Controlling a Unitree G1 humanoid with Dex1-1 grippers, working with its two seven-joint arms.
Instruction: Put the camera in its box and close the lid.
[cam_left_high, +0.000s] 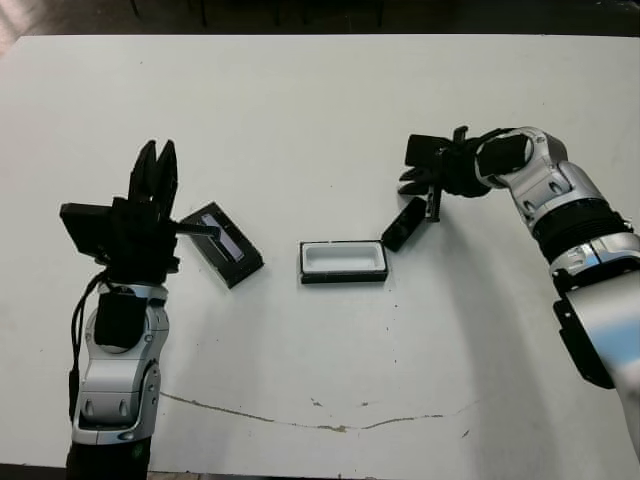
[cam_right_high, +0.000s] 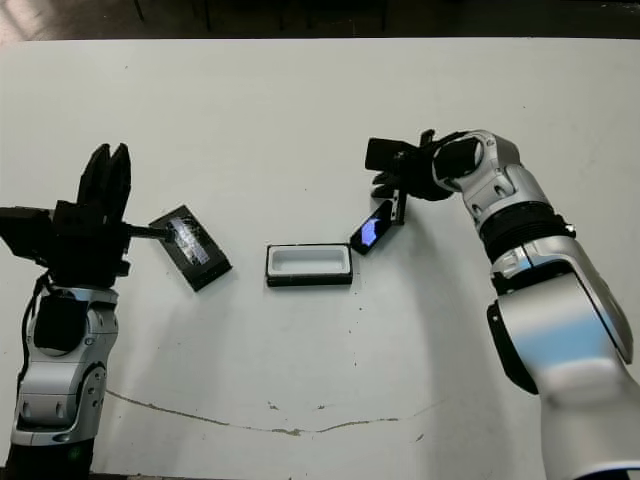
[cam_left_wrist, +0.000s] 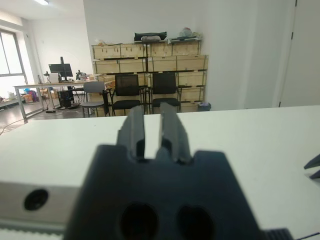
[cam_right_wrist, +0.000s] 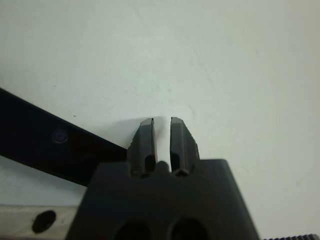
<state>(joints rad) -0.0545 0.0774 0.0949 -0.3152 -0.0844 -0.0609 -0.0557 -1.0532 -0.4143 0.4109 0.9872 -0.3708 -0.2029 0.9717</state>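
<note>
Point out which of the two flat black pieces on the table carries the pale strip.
The lid, lying left of the box near the left hand. The camera, right of the box, is slimmer.

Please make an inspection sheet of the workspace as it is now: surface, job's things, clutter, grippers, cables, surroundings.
Surface: white table, a brown crack line near the front.
Job's things: box open, empty; camera tilted by the box's right end; lid left of the box.
Clutter: nothing seen.
Grippers: left gripper raised, near the lid; right gripper over the camera.
Cables: black cable on the left arm.
Surroundings: chairs, crates.
</note>
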